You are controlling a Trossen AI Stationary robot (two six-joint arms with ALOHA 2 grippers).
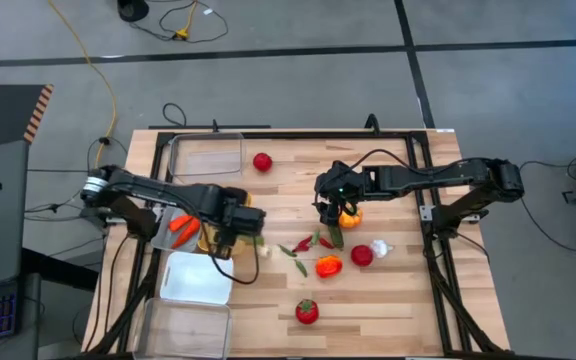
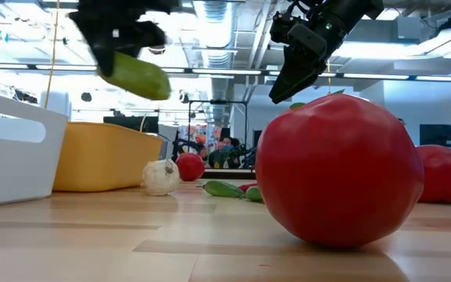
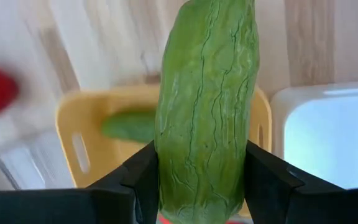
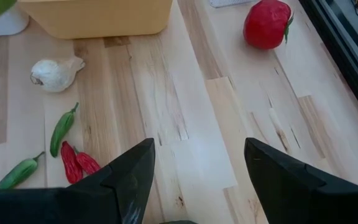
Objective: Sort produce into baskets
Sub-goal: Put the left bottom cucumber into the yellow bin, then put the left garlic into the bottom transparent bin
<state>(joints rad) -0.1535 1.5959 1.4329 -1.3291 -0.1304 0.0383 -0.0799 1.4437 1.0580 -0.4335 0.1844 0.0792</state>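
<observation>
My left gripper (image 1: 230, 226) hangs over the yellow basket (image 1: 208, 240), shut on a green cucumber (image 3: 207, 106) that shows lifted in the low view (image 2: 135, 76). A second cucumber (image 3: 129, 124) lies inside the yellow basket (image 3: 82, 143). My right gripper (image 1: 330, 215) stands open above the table near an orange pepper (image 1: 350, 216), with nothing between its fingers (image 4: 197, 149). Red and green chillies (image 4: 67, 149), a garlic bulb (image 4: 55, 71) and a tomato (image 4: 266, 23) lie on the wood. My left gripper pinches the cucumber between its two fingers (image 3: 135, 180), on its two long sides (image 3: 166, 168) near one end. The fingers come from above, pointing down, and lie across it. The cucumber is lifted clear above the yellow basket and sticks out tilted below the gripper.
A white basket (image 1: 196, 278) sits next to the yellow one, with clear baskets at the far left (image 1: 208, 155) and near left (image 1: 183, 325). Carrots (image 1: 182, 223) lie left of the yellow basket. Tomatoes (image 1: 262, 161) (image 1: 307, 311) (image 1: 362, 255), a pepper (image 1: 329, 266) and garlic (image 1: 380, 248) are scattered.
</observation>
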